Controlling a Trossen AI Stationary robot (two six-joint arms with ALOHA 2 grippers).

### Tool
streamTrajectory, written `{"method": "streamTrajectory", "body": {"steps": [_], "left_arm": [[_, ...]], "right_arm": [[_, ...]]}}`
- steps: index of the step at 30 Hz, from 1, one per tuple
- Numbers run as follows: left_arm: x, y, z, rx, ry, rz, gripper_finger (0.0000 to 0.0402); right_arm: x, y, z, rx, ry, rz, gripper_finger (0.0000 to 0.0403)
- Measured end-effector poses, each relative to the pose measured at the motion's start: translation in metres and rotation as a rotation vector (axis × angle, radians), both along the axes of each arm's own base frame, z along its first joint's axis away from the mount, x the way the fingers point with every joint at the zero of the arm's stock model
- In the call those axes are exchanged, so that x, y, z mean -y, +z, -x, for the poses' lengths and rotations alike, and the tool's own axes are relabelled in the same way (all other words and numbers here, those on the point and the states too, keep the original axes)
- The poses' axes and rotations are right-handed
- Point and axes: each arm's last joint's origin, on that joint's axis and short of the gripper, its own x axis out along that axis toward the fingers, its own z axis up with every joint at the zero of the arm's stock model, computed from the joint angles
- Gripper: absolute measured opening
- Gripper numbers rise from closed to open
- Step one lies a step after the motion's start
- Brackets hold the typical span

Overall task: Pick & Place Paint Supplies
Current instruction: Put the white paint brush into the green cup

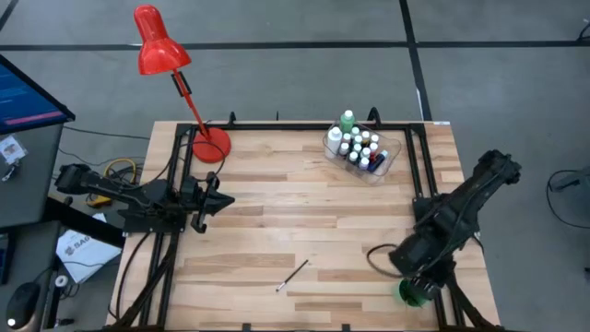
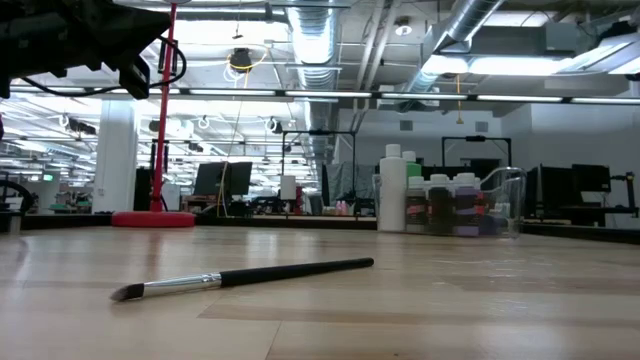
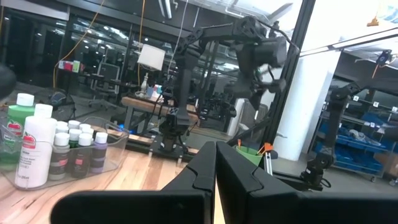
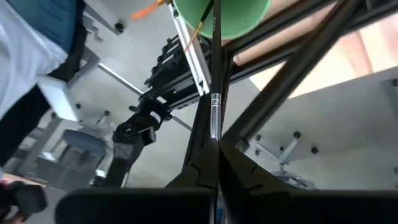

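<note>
— Which brush is it on now?

— The one in the right tool (image 4: 214, 146): a thin dark paintbrush (image 4: 214, 81) with a shiny metal ferrule, pinched between the two fingers and hanging over the green cup (image 4: 222, 15) at the near right corner of the table (image 1: 277, 194). I'd say it's dropping that brush into the cup.

— And what's left?

— One more brush (image 1: 293, 275) lies flat on the pale wood planks, near the front edge, well apart from everything. Slim black handle, silvery collar, soft grey tip. It'll want a low, careful pinch, being so thin and flat on the boards.

— The bottles?

— All standing in the clear plastic tub (image 1: 387, 159) at the far right: tiny white-capped paint bottles (image 1: 359, 148), a taller green bottle (image 1: 347, 119) and a taller white bottle (image 3: 36, 149). Smooth plastic, round.

— The other arm?

— The left tool (image 1: 221, 200) waits at the left edge of the table, fingers pressed together, holding nothing. A red desk lamp (image 1: 159, 41) stands behind it.
</note>
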Motion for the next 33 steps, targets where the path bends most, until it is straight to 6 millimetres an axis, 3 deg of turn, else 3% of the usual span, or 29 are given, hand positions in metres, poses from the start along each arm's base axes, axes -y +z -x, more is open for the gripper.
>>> {"method": "streamTrajectory", "body": {"steps": [9,14,18,26,33], "left_arm": [[0.000,0.000,0.000,0.002,0.000,0.001,0.0002],[0.000,0.000,0.000,0.001,0.000,0.000,0.0002],[0.000,0.000,0.000,0.002,0.000,0.000,0.0002],[0.000,0.000,0.000,0.002,0.000,0.001,0.0002],[0.000,0.000,0.000,0.003,0.000,0.001,0.0002]], "right_arm": [[-0.017,-0.039,-0.033,-0.089,0.105,0.081,0.0000],[-0.018,-0.049,-0.043,-0.100,0.122,0.082,0.0000],[-0.016,-0.048,-0.044,-0.093,0.120,0.083,0.0017],[-0.016,-0.047,-0.043,-0.068,0.138,0.066,0.0100],[-0.017,-0.024,-0.064,0.170,0.169,-0.112,0.0159]]}}
